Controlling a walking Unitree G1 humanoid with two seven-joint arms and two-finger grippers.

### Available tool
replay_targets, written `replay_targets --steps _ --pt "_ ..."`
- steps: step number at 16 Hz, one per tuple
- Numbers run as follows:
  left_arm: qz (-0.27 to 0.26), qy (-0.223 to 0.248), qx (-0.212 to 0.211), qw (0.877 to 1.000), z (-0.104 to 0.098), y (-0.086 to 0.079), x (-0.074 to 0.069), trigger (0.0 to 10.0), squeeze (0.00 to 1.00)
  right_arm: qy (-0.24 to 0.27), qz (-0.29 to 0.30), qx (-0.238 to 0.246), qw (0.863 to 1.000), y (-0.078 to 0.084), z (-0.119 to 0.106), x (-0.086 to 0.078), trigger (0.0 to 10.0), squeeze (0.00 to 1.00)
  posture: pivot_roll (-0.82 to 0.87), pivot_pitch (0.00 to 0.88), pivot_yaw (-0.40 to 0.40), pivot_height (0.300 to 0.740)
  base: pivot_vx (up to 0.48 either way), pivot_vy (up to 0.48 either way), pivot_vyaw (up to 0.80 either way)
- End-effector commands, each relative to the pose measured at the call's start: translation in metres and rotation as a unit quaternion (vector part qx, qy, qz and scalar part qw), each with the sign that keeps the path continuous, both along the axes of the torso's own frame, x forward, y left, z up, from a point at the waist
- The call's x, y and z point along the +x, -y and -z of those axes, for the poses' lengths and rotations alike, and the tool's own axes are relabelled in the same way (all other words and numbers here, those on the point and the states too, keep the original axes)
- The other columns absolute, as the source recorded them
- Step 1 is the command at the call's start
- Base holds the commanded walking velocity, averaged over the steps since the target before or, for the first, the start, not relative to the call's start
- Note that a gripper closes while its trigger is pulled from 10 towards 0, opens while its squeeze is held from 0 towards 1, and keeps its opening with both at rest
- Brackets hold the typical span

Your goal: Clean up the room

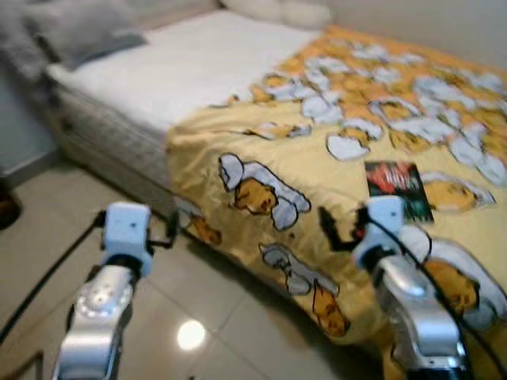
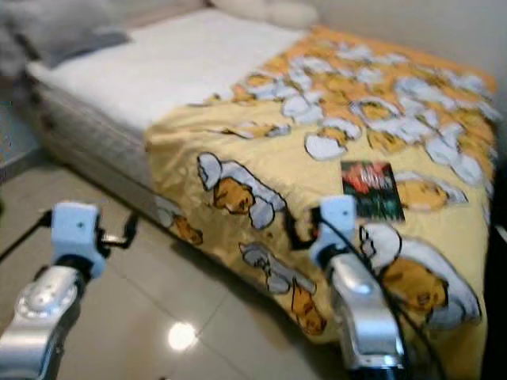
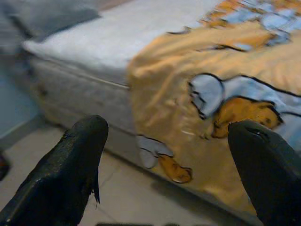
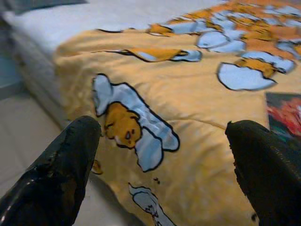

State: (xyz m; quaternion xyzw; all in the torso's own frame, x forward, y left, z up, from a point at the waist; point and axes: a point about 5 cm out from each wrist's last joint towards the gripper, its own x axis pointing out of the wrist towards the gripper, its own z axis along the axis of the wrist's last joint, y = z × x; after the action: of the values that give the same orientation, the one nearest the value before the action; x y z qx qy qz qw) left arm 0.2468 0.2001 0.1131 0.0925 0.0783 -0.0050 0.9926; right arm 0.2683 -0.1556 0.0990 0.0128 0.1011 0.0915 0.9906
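- Item: book (image 1: 398, 188), dark cover with red and green print, lying flat on the yellow cartoon-print blanket (image 1: 317, 170) of the bed (image 1: 182, 67). Judged the thing to be tidied, since nothing else loose lies on the bed.
- Right pincer (image 1: 337, 228): black fingers spread wide in the right wrist view, holding nothing. It hovers over the draped blanket at the near bed edge.
- Bearing: the book lies just beyond the right pincer and a little to its right, near but not touching. In the right wrist view a corner of the cover (image 4: 287, 113) shows by the right-hand finger (image 4: 268, 174).
- Long axis: the book's longer side runs roughly away from the robot, across the bed, slightly skewed.
- Left pincer (image 1: 173, 227): fingers likewise apart and empty in the left wrist view, held over the tiled floor (image 1: 198, 309) short of the mattress side (image 1: 111, 134). The book is well apart from it, off to its right; the right arm is clearly the nearer.
- Edges: the blanket hangs over the bed's side below the right pincer. The book sits inboard of that fold, on flat cloth.
- Open room: bare blanket around the book on all sides. White sheet and a grey pillow (image 1: 79, 32) lie far off, beyond the left pincer.
- Caution, judged: a thin flat book on soft cloth may slide or let the fingers snag fabric.
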Motion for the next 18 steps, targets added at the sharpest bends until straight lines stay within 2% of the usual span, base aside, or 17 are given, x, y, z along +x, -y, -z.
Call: replay_targets --steps 1,4,7,8,11,18 --pt "0.011 0.007 -0.003 1.0 -0.004 0.008 0.002 10.0 1.0 -0.002 0.019 -0.005 1.0 0.008 0.0 -0.002 10.0 1.0 -0.08 0.032 -0.024 0.74 0.0 -0.465 0.8" --pt "0.013 0.01 -0.002 1.0 -0.005 0.009 0.002 10.0 1.0 -0.012 0.03 -0.004 0.999 0.011 0.007 -0.005 10.0 1.0 -0.09 0.026 -0.021 0.74 0.0 -0.465 0.8" --pt "-0.003 0.001 -0.024 1.0 -0.002 0.008 0.002 10.0 0.95 -0.006 0.037 -0.002 0.999 0.014 0.005 -0.005 10.0 1.0 -0.09 0.014 -0.02 0.74 0.0 0.0 0.0" --pt "0.001 0.013 -0.002 1.0 -0.003 0.007 0.003 10.0 0.91 -0.007 0.04 -0.002 0.999 0.016 0.006 -0.004 10.0 1.0 -0.09 0.001 -0.022 0.74 0.0 0.0 0.0" --pt "0.032 0.02 -0.006 0.999 -0.004 0.011 0.003 10.0 0.95 -0.005 0.038 -0.005 0.999 0.016 0.006 -0.003 10.0 1.0 -0.1 0.0 -0.018 0.74 0.097 0.0 0.0" --pt "0.065 0.022 -0.009 0.998 -0.002 0.019 0.004 10.0 0.96 -0.005 0.054 0.001 0.999 0.021 0.005 0.001 10.0 1.0 -0.09 0.0 -0.019 0.74 0.359 0.0 -0.7"
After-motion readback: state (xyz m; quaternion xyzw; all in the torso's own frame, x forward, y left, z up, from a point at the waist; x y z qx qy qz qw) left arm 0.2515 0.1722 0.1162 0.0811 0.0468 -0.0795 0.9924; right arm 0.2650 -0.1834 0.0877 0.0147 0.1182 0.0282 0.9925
